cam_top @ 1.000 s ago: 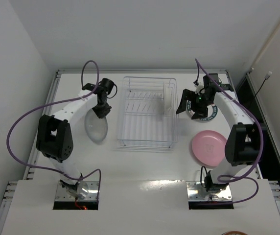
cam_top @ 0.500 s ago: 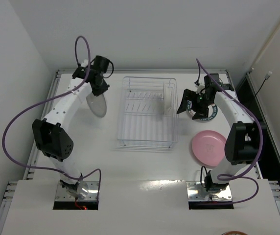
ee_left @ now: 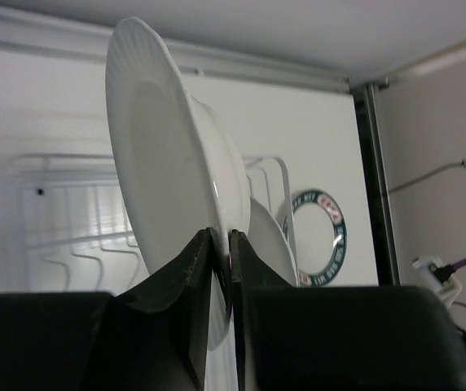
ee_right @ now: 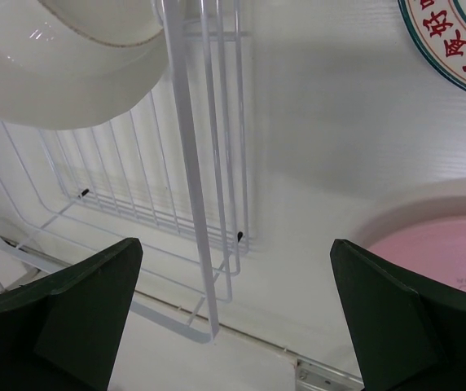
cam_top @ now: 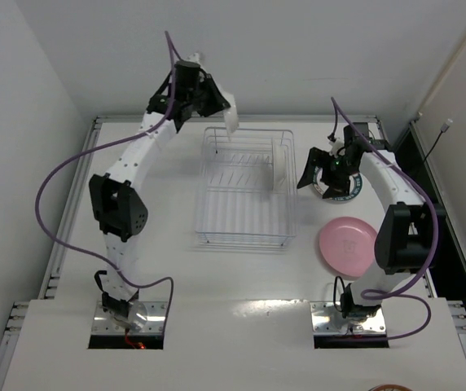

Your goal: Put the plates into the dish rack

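Note:
My left gripper (cam_top: pixel 221 110) is shut on the edge of the white plate (cam_top: pixel 231 114) and holds it upright in the air above the far left corner of the dish rack (cam_top: pixel 245 236). In the left wrist view the plate (ee_left: pixel 168 155) looks milky and stands between my shut fingertips (ee_left: pixel 221 238). My right gripper (cam_top: pixel 324 173) is open and empty, between the rack and the teal-rimmed plate (cam_top: pixel 349 189), which lies flat. The pink plate (cam_top: pixel 347 247) lies flat near the right arm. The right wrist view shows the rack wires (ee_right: pixel 192 163), the teal-rimmed plate (ee_right: pixel 453 41) and the pink plate (ee_right: pixel 437 244).
A white dish (cam_top: pixel 280 163) stands upright in the rack's right side; it also shows in the right wrist view (ee_right: pixel 86 73) and behind the held plate in the left wrist view (ee_left: pixel 272 236). Walls stand close behind and to the left of the table.
My left arm has lifted the white plate off the table left of the rack and swung it up and right over the rack's far corner. The right arm barely moved.

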You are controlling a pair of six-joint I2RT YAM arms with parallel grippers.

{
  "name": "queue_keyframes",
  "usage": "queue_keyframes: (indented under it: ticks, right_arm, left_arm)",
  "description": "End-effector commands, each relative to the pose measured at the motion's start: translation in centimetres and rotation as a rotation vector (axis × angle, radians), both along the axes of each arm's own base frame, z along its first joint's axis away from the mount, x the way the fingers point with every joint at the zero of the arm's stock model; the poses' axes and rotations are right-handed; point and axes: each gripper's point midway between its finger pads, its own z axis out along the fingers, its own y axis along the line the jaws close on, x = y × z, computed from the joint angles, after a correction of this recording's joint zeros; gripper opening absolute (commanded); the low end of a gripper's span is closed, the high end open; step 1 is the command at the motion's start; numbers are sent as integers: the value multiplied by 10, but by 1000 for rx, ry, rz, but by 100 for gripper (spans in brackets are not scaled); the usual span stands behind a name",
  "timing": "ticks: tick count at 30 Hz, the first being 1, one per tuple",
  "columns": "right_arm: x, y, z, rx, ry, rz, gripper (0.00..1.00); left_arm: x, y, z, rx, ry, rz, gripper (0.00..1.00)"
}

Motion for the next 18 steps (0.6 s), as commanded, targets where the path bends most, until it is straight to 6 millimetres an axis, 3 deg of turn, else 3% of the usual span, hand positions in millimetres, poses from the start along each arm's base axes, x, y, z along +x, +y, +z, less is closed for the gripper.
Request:
queue_keyframes:
  ticks: [1, 3, 6, 8, 12, 18]
  right_arm:
    - [0, -2, 9, -2, -40, 0, 100]
    - [0, -2, 12, -2, -49, 0, 100]
    - [-2, -6, 9, -5, -43, -1, 100]
    - [-2, -6, 9, -5, -43, -1, 100]
    - [-4, -6, 6, -8, -38, 6, 100]
    - [-4, -6, 6, -8, -38, 6, 100]
  left_arm:
    - [-16, -72, 51, -128, -168, -281, 0]
    - [-15, -91, 35, -142, -144, -329, 0]
    - [-23, -112, 28, -144, -129, -373, 0]
    - [-27, -117, 22, -135, -122, -386, 0]
    - [-29, -121, 5, -122, -88, -385, 0]
    - [-35, -116, 4, -92, -71, -355, 0]
